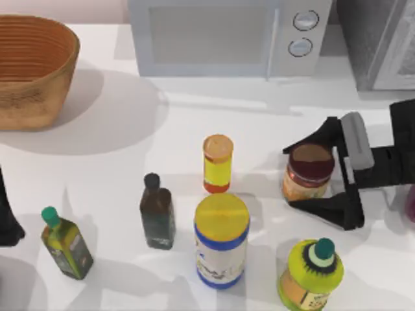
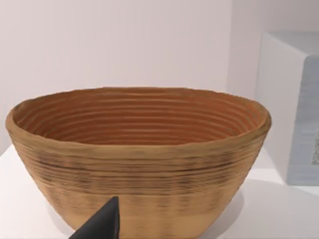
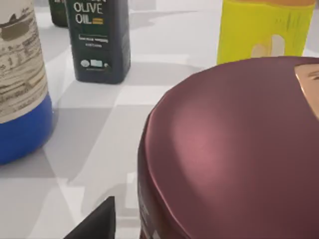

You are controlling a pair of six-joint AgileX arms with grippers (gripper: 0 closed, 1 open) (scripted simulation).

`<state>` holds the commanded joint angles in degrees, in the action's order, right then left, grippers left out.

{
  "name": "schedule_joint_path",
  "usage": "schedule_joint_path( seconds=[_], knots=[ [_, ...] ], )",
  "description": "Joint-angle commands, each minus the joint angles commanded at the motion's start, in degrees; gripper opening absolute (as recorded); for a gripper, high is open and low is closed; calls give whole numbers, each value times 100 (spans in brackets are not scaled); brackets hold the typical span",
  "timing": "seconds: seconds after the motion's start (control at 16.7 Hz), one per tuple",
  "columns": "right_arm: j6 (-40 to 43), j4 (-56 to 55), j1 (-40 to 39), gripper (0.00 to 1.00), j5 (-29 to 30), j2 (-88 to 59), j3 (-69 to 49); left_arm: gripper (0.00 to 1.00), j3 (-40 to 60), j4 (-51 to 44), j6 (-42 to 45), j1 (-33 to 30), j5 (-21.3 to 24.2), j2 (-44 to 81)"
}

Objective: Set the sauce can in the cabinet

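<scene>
At the far left edge of the white tabletop the left arm sits parked, a dark sliver at the border; whether its jaws are open or closed I cannot tell. Behind it, in the back left corner, stands a wide woven tan basket, which also faces the left wrist camera. Toward the front left is a small green-capped olive oil bottle, and a little to its right a dark, squarish glass bottle with a black cap, labelled olive oil in the right wrist view. Along the back edge sits a pale grey microwave with two round knobs. In the middle stands a slim yellow-orange jar, and just in front of it a taller yellow-lidded blue-and-white canister. Further right, near the front edge, is a lime-yellow bottle with a green cap. Behind that stands the short, squat sauce can with a maroon-brown top and orange-tan label, upright on the tabletop; its lid looms in the right wrist view. The right gripper reaches in from the right edge, its jaws spread wide with one black finger on each side of the can, not yet closed on it. In the back right corner stands the speckled dark grey cabinet, well apart from the can.
</scene>
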<state>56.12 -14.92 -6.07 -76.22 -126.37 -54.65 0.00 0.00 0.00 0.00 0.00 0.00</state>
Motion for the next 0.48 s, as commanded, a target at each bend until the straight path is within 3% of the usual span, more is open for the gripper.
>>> schedule_joint_path(
  seconds=[0.48],
  knots=[
    [-268, -429, -65, 100, 39, -60, 118, 100, 0, 0, 0, 0, 0, 0]
  ],
)
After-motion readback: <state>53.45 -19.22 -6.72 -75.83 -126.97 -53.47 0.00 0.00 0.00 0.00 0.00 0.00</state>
